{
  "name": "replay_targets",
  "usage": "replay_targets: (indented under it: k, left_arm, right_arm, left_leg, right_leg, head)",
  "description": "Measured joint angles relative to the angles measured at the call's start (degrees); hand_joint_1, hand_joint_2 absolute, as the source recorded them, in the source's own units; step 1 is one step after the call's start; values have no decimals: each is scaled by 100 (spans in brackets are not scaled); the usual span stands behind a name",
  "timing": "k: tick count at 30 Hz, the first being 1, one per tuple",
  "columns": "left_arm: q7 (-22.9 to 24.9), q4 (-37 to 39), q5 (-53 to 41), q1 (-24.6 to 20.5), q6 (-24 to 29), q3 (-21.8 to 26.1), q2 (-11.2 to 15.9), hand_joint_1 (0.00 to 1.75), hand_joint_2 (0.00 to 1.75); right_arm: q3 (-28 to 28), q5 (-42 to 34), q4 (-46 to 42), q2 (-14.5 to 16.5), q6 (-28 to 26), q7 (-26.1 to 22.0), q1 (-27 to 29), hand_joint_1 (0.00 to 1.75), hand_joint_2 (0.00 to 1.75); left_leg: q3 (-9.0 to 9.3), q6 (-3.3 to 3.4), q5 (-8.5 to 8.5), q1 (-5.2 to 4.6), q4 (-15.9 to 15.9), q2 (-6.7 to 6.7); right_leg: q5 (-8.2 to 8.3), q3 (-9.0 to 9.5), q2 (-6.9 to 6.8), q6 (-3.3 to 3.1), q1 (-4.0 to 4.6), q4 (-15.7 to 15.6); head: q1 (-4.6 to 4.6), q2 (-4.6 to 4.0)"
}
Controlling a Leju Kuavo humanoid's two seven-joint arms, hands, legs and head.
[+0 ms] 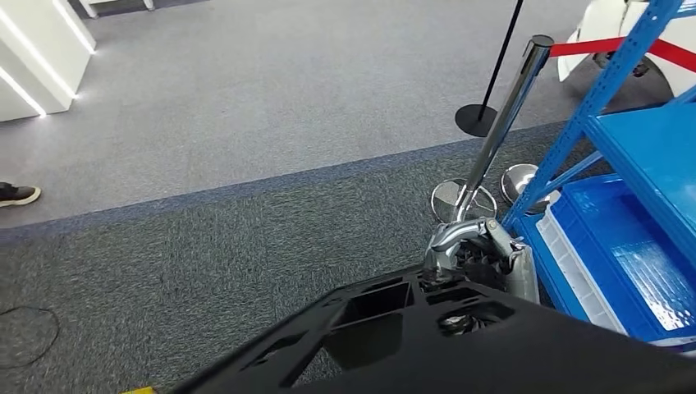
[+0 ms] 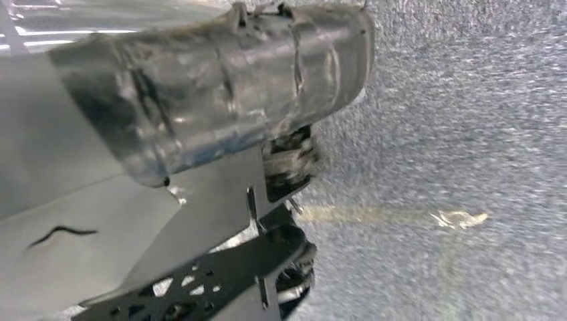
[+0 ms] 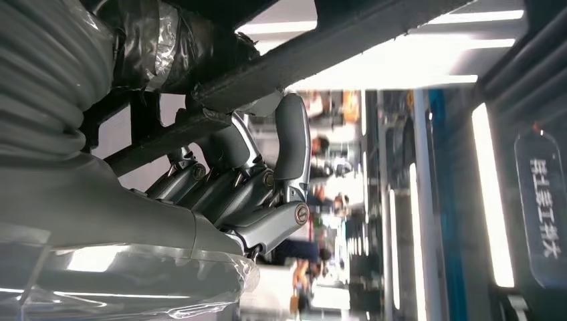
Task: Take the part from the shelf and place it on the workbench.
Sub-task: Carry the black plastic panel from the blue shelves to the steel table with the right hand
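Head view: large black part [image 1: 460, 345] with cut-outs spans the 6 o'clock edge over grey carpet [image 1: 205, 246]; right hand [image 1: 472, 254] grips its far edge at about 4 o'clock, just beside the blue shelf [image 1: 624, 164] at 3 o'clock. Chrome stanchion [image 1: 501, 131] leans at 1 o'clock. Left wrist view: left hand [image 2: 227, 93] blurred, on the black part [image 2: 220, 274]; grip cannot be told. Right wrist view: right hand [image 3: 254, 187] fingers curled round a black bar of the part [image 3: 321, 53].
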Motion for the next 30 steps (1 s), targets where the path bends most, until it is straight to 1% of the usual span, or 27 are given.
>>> replay_targets:
  k: [1,2,3,4,5,6,7,8,10,12,14,15,16,18,19,20,21,22,23,24,25,26,27,28,29,30]
  left_arm:
    - [-9,0,0,5,5,0,-2,0,0]
    - [-19,0,1,15,10,0,-4,0,0]
    - [-27,0,2,23,14,0,-4,0,0]
    - [-33,0,4,26,18,0,-4,0,0]
    - [-38,0,7,22,22,0,-4,0,0]
    - [-42,0,10,13,25,0,-3,0,0]
    - [-43,0,13,5,26,0,-3,0,0]
    - [-43,0,16,2,26,0,-2,0,0]
    - [-41,0,23,17,27,0,0,0,0]
    - [-40,0,29,30,29,0,2,0,0]
    - [-40,0,31,31,30,0,3,0,0]
    - [-40,0,33,33,31,0,3,0,0]
    - [-43,0,33,26,33,0,1,0,0]
    - [-46,0,33,12,37,-1,-11,0,0]
    - [-46,0,33,8,39,-1,-17,0,0]
    - [-44,0,33,13,40,-2,-22,0,0]
    - [-43,0,33,19,40,-2,-24,0,0]
    - [-42,0,33,22,41,-2,-26,0,0]
    - [-40,0,33,15,43,-2,-27,0,0]
    - [-41,0,33,10,44,-2,-27,0,0]
    - [-40,0,33,11,47,-2,-27,0,0]
    - [-38,0,34,16,55,-2,-26,0,0]
    - [-37,0,35,30,64,-3,-24,0,0]
    - [-35,0,36,41,73,-3,-23,0,0]
    - [-34,0,36,40,79,-4,-23,0,0]
    - [-34,0,34,30,80,-4,-22,0,0]
  right_arm:
    - [0,-47,1,-3,9,-19,-2,169,175]
    - [0,-90,1,-4,15,-33,-5,169,175]
    - [0,-128,-1,-6,22,-41,-9,169,175]
    - [0,-158,-4,-7,28,-44,-16,169,175]
    - [0,-178,-8,-8,33,-47,-21,169,175]
    - [0,-194,-12,-8,37,-51,-26,169,175]
    - [0,-213,-15,-9,40,-60,-29,169,175]
    - [0,-238,-15,-9,43,-76,-29,169,175]
    - [0,-330,-15,-10,65,-135,-36,169,175]
    - [0,-395,-16,-11,84,-176,-41,169,175]
    - [0,-416,-16,-11,90,-186,-43,169,175]
    - [0,-440,-18,-11,96,-198,-44,169,175]
    - [0,-569,-22,-16,129,-266,-44,169,175]
    - [0,-918,-28,-40,229,-453,-32,169,175]
    - [0,-1094,-30,-53,284,-544,-27,169,175]
    - [0,-1169,-30,-62,315,-580,-22,169,175]
    - [0,-1202,-30,-66,332,-594,-22,169,175]
    - [0,-1226,-29,-68,343,-608,-22,169,175]
    - [0,-1252,-32,-72,351,-626,-20,169,175]
    - [0,-1287,-36,-75,365,-644,-16,169,175]
    - [0,-1333,-40,-79,386,-663,-18,169,175]
    - [0,-1382,-44,-82,410,-680,-23,169,175]
    - [0,-1422,-45,-85,433,-696,-31,169,175]
    - [0,-1451,-45,-87,447,-714,-39,169,175]
    - [0,-1468,-45,-88,454,-731,-42,169,175]
    - [0,-1478,-46,-90,458,-745,-43,169,175]
  left_leg:
    - [-129,-16,-20,16,192,21]
    - [-156,-20,66,26,191,32]
    - [-69,-10,250,29,-27,49]
    - [105,18,477,21,-396,107]
    - [281,54,631,-5,-762,213]
    - [431,97,729,-41,-1060,305]
    - [508,140,751,-77,-1218,373]
    - [524,171,722,-105,-1262,386]
    - [540,225,729,-119,-1310,295]
    - [561,246,736,-120,-1353,252]
    - [578,253,740,-120,-1377,240]
    - [602,261,755,-98,-1411,228]
    - [654,290,771,-79,-1468,185]
    - [751,354,780,-46,-1544,13]
    - [786,377,763,-50,-1549,-94]
    - [794,373,732,-46,-1513,-186]
    - [799,355,697,-37,-1465,-260]
    - [789,328,652,-26,-1403,-330]
    - [758,293,600,-26,-1313,-399]
    - [720,257,562,-25,-1245,-459]
    - [674,223,541,-25,-1208,-511]
    - [640,193,533,-23,-1192,-562]
    - [627,171,537,-13,-1202,-578]
    - [611,145,523,-17,-1177,-512]
    - [564,113,466,-20,-1069,-394]
    - [464,81,361,-19,-859,-244]
  right_leg:
    - [-21,18,-72,-3,3,0]
    - [-43,43,-135,-1,3,0]
    - [-67,76,-193,3,5,-1]
    - [-92,115,-245,9,6,-5]
    - [-114,155,-293,20,11,-17]
    - [-131,188,-337,39,19,-36]
    - [-138,211,-375,64,25,-60]
    - [-140,232,-415,92,32,-93]
    - [-140,285,-485,148,46,-158]
    - [-142,324,-521,175,59,-195]
    - [-144,341,-529,189,72,-210]
    - [-154,342,-531,197,74,-213]
    - [-256,251,-425,196,76,-8]
    - [-525,-219,-168,188,83,809]
    - [-579,-439,-39,186,88,1151]
    - [-459,-528,-9,194,87,1175]
    - [-230,-441,24,205,75,885]
    - [-49,-321,116,215,53,561]
    - [62,-210,236,218,31,276]
    - [91,-146,332,209,19,112]
    - [57,-123,399,185,20,63]
    - [43,-116,391,152,29,46]
    - [45,-108,335,114,27,41]
    - [45,-86,285,79,19,25]
    - [44,-61,223,47,6,6]
    - [38,-38,156,21,-1,-5]
  head:
    - [-1,0]
    - [-2,0]
    - [-2,0]
    - [-2,0]
    - [-1,0]
    - [0,0]
    - [0,0]
    - [-1,0]
    - [-7,0]
    - [-10,0]
    - [-9,0]
    - [-8,0]
    - [-27,-1]
    - [-45,-2]
    - [-54,-2]
    - [-43,-2]
    - [-44,-2]
    - [-41,-2]
    - [-51,-2]
    - [-65,-2]
    - [-78,-2]
    - [-95,-2]
    - [-105,-2]
    - [-121,-2]
    - [-169,-2]
    - [-217,-2]
